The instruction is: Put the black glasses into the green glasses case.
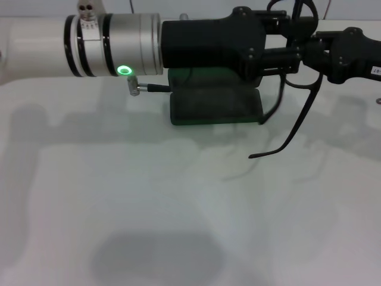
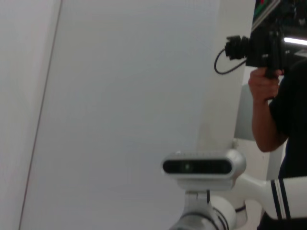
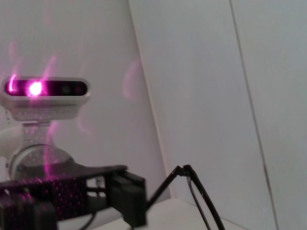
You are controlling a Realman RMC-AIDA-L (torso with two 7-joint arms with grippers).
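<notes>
- Head view: the left gripper (image 1: pixel 284 44) reaches in from the left across the far part of the white tabletop (image 1: pixel 178 208), its silver wrist showing a lit green ring (image 1: pixel 124 70). The right gripper (image 1: pixel 309 47) comes in from the right and meets it at the upper right.
- Head view: the black glasses (image 1: pixel 294 113) hang in the air between the two grippers, clear of the tabletop. The frame front is up among the gripper parts and mostly hidden. One long temple arm slopes down and toward the robot, ending in a hooked tip at the left; the second hangs closer to vertical beside the case.
- Head view: both sets of jaws seem to be at the frame, but I cannot tell whether either is clamped or apart.
- Head view: the green glasses case (image 1: pixel 215 104) lies on the tabletop below the left gripper, long axis left to right, its far part covered by the arm.
- Left wrist view: the right arm's wrist camera (image 2: pixel 204 166), a wall, and a person (image 2: pixel 283 110) holding a black camera.
- Right wrist view: black gripper parts low in the picture with two thin glasses arms (image 3: pixel 201 196) meeting at a hinge and spreading downward; the left arm's wrist camera glows behind.
</notes>
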